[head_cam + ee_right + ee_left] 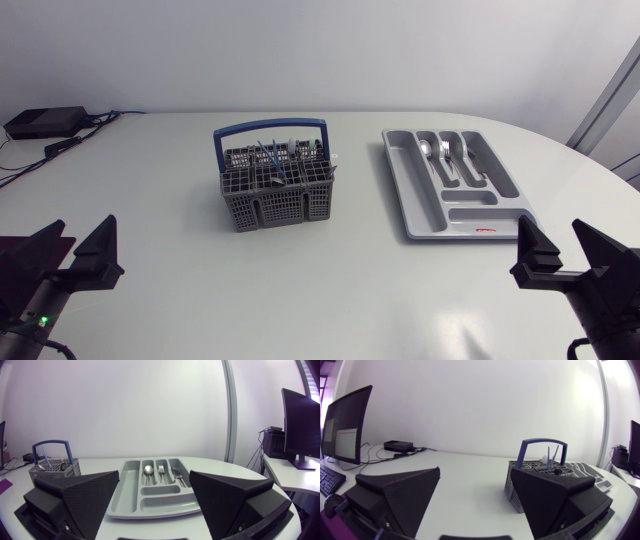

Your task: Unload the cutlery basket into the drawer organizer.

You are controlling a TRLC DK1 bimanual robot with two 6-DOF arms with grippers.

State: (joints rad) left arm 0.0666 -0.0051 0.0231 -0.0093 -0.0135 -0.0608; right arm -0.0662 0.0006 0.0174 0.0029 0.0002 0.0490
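the cutlery basket (270, 210) is sitting mid-bench (330, 300), holding cutlery under its blue handle. the drawer organizer (470, 215) is lying well apart to its right, nearing the bench's rounded edge, with a few pieces resting in its far slots. the left claw (86, 220) and right claw (550, 222) are hovering spread wide, gripping nothing, well apart from both. a small red label (487, 231) on the organizer's near rim is showing, too small to read.
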